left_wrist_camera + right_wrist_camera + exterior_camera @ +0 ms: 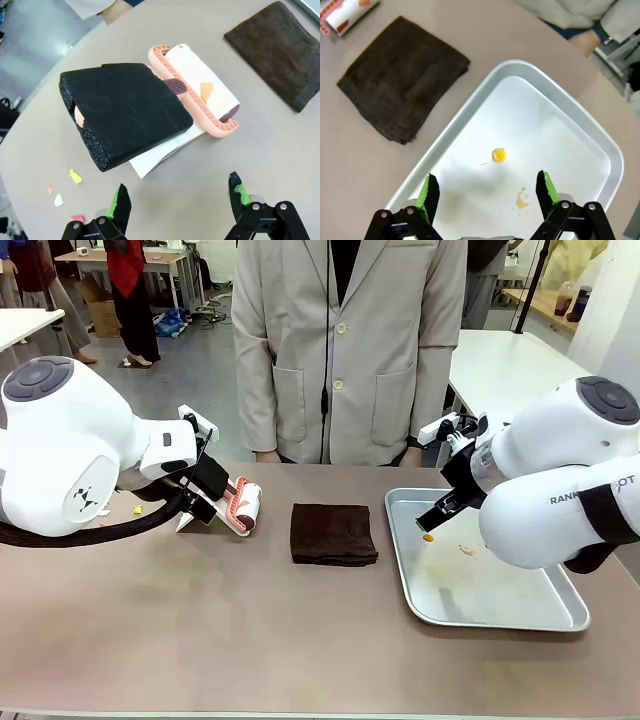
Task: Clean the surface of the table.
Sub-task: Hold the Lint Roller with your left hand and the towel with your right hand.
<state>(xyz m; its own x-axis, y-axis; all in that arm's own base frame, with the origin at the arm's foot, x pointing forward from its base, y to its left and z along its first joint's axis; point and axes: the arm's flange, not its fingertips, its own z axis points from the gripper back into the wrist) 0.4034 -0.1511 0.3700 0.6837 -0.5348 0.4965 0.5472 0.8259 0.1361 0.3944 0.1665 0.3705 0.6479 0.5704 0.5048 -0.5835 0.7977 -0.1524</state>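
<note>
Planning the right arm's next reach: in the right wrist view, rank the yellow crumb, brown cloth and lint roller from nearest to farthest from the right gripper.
1. The yellow crumb: in the tray, just ahead of the right gripper.
2. The brown cloth: on the table, left of the tray.
3. The lint roller: top left corner, beyond the cloth.

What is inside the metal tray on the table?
Inside the tray lie a small yellow piece and an orange smear. In the front view the right arm covers part of the tray's right side.
</note>
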